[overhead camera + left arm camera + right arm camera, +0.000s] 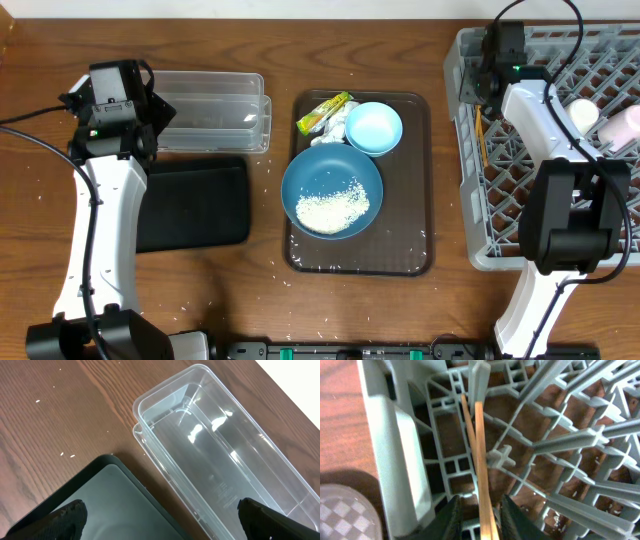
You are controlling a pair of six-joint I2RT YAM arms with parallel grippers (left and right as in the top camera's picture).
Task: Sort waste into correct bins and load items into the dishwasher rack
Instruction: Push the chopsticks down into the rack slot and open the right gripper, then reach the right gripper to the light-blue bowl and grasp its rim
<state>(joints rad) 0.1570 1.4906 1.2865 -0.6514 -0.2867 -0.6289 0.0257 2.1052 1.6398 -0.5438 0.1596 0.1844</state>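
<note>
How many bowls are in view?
2: dark-blue bowl with rice, mid brown tray; light-blue bowl at its far right corner. The right arm hides part of the rack.

The table [250, 40] was brown with wood grain, flecked with white grains. On it were a clear tub [215, 110] and a black tray [195, 200]. A brown serving tray [400, 240] carried a dark-blue bowl [320, 168] of white rice [332, 210], a light-blue bowl [375, 128], a yellow-green wrapper [325, 112] and a white tissue [336, 130]. The grey rack [466, 120], patterned with a diagonal lattice, held pale wooden chopsticks [479, 450], a pink cup [625, 125] and a white cup [583, 113].
</note>
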